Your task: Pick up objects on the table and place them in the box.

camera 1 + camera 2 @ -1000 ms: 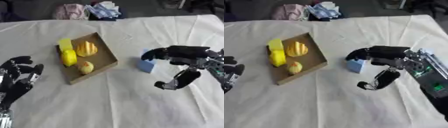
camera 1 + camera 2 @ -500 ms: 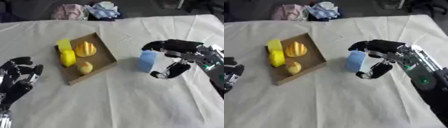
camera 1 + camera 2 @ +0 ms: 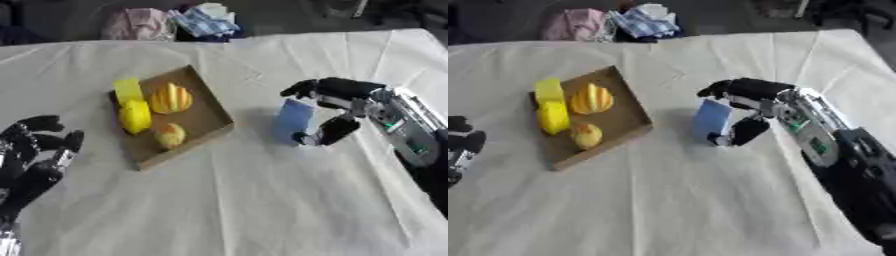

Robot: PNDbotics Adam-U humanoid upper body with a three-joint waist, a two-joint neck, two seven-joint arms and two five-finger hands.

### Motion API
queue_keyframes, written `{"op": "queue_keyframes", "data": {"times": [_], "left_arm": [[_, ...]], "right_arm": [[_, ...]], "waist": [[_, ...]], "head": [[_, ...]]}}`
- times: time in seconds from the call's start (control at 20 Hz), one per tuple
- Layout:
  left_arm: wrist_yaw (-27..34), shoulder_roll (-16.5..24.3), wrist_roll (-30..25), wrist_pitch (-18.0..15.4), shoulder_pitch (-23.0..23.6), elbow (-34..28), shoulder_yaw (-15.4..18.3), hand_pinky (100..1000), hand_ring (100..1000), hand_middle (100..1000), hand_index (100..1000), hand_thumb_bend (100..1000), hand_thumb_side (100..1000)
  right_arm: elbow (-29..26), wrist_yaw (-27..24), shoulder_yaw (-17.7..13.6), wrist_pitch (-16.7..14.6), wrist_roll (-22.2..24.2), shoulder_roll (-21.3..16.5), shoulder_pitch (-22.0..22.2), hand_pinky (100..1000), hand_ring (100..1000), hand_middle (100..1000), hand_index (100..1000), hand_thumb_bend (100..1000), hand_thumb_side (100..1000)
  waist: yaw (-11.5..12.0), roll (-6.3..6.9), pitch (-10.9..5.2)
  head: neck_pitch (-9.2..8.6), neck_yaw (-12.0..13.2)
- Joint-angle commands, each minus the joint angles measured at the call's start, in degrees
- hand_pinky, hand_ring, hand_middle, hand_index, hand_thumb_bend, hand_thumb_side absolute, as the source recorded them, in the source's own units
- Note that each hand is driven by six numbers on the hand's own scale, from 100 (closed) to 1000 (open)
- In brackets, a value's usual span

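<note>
Nearest, at the worktop's [image 3: 262,210] front left corner, the left hand [image 3: 35,160] rests idle with its fingers relaxed and spread, holding nothing. Farther in, toward the left of the middle, lies a shallow cardboard box [image 3: 206,117], set askew to the worktop's edges. Inside it are a small yellow round fruit [image 3: 169,135] at the near end, a yellow oblong piece [image 3: 135,116] along the left wall, a yellow-orange ribbed croissant [image 3: 171,98] beside that, and a yellow block [image 3: 127,90] at the far left corner. Right of the box, apart from it, the right hand [image 3: 337,112] reaches in from the right edge and is open around a blue block [image 3: 293,120], not yet gripping it, fingers over its top and thumb curled at its lower side. A wrinkled white cloth covers the worktop. Beyond the far edge sit a pink bundle [image 3: 140,25] and a blue-and-white bundle [image 3: 203,17] against a dark background.
</note>
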Motion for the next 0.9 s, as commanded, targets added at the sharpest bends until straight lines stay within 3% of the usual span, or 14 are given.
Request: {"op": "queue_keyframes", "data": {"times": [0.05,0.25,0.35,0.6,0.9], "left_arm": [[-0.3,0.5,-0.2,0.0,-0.3,-0.6,0.0,688,580,613,730,520,412],[-0.3,0.5,-0.2,0.0,-0.4,-0.6,0.1,688,580,613,730,518,412],[-0.3,0.5,-0.2,0.0,-0.4,-0.6,0.1,689,580,613,731,516,412],[-0.2,0.5,-0.2,-0.1,-0.4,-0.7,0.1,689,581,613,730,513,412],[-0.1,0.3,-0.3,-0.2,-0.5,-0.8,-0.1,689,581,613,731,511,412]], "right_arm": [[0.9,1.7,-0.1,-0.4,-1.8,-0.5,-1.2,772,782,758,913,265,347],[0.7,3.0,-0.3,-0.6,-5.3,-0.5,-1.5,727,672,563,817,199,237],[0.5,3.2,-0.3,-0.7,-7.1,-0.4,-1.7,710,629,521,789,175,204],[-1.7,0.7,0.3,-1.4,-9.4,0.1,-3.5,703,622,514,781,149,189],[-2.5,-2.9,3.0,-2.5,-6.8,2.0,-9.1,707,626,521,788,136,186]], "waist": [[0.0,0.05,-1.09],[0.1,-0.01,-1.15],[0.2,0.02,-1.19],[0.2,0.13,-1.29],[0.5,0.29,-1.39]], "head": [[-0.16,-0.2],[-0.29,-0.2],[-0.35,-0.1],[-0.36,-0.2],[-0.28,-0.7]]}}
